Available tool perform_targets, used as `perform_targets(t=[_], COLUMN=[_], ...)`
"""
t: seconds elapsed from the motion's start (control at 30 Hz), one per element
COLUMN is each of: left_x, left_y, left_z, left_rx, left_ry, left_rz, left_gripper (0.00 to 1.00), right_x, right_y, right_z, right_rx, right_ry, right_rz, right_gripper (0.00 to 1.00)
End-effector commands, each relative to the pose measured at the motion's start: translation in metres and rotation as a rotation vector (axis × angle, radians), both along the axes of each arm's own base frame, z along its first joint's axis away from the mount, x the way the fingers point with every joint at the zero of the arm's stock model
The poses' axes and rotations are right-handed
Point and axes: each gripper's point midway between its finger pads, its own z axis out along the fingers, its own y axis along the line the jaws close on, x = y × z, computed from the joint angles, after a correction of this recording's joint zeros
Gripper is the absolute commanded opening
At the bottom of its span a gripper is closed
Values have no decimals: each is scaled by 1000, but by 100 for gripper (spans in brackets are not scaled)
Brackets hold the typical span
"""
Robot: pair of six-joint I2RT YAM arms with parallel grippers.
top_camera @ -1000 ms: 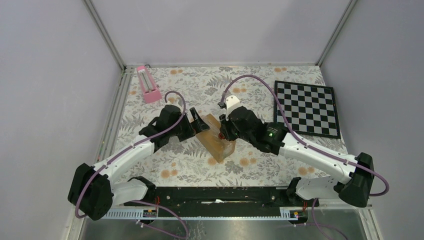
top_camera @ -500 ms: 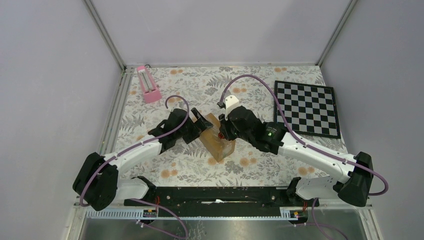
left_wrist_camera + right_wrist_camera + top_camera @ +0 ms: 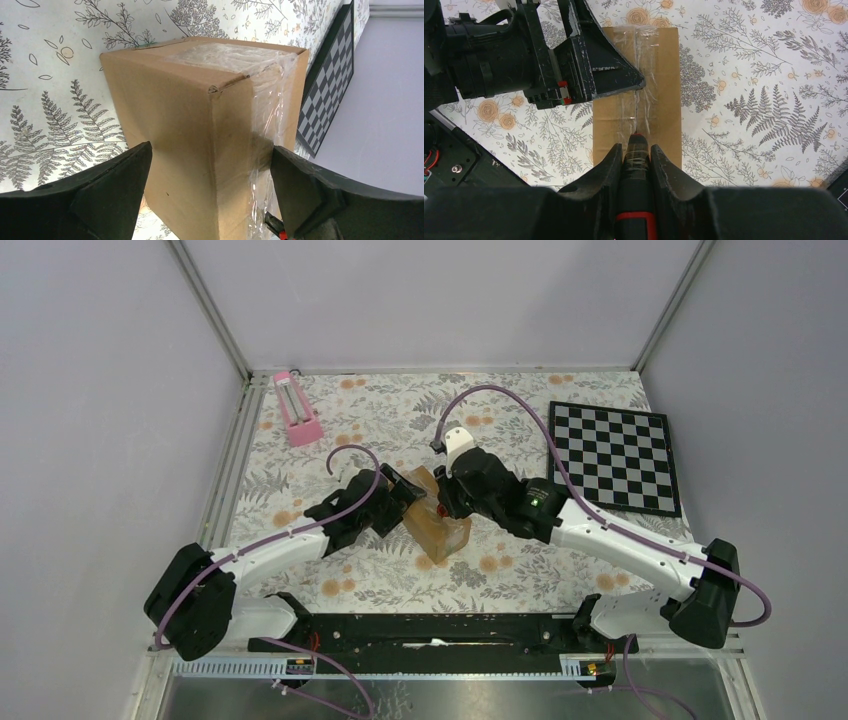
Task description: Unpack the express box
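Observation:
The express box [image 3: 435, 525], a brown carton with clear tape along its top seam, lies slantwise in the middle of the floral table. My left gripper [image 3: 404, 496] is open. Its jaws stand wide astride the box's far-left end [image 3: 170, 110], one finger [image 3: 614, 75] over the taped top. Whether the pads touch the cardboard I cannot tell. My right gripper [image 3: 635, 148] is shut on a black cutter with a red band [image 3: 635, 200]. It hovers over the box from the right [image 3: 447, 502], and the cutter's tip rests on the tape seam.
A pink metronome-like object [image 3: 297, 408] stands at the back left. A black-and-white chessboard [image 3: 613, 455] lies at the back right, and its edge shows beyond the box [image 3: 327, 85]. Grey walls close in the table on three sides.
My left gripper has slid further onto the box's end and its jaws have narrowed slightly. The right gripper with the cutter has barely moved. The box has stayed put.

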Motion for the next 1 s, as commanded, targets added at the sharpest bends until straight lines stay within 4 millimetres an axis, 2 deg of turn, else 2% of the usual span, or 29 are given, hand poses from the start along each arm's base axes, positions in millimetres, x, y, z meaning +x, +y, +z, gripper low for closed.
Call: perform_targets(t=[0.0, 0.2, 0.43, 0.7, 0.97], left_x=[2, 1, 1, -1, 0], left_y=[37, 41, 48, 54, 58], left_z=[-33, -43, -46, -54, -53], left_rx=[129, 140, 159, 173, 185], left_ry=[62, 86, 88, 69, 54], left_rz=[162, 200, 228, 232, 236], left_gripper=[92, 92, 91, 92, 93], right_x=[-8, -12, -17, -14, -20], right_y=[-7, -16, -25, -26, -29], right_z=[2, 8, 1, 16, 6], right_rx=[-38, -34, -34, -10, -26], right_ry=[40, 36, 54, 24, 50], right_rz=[2, -12, -31, -47, -35], right_gripper=[0, 0, 0, 0, 0])
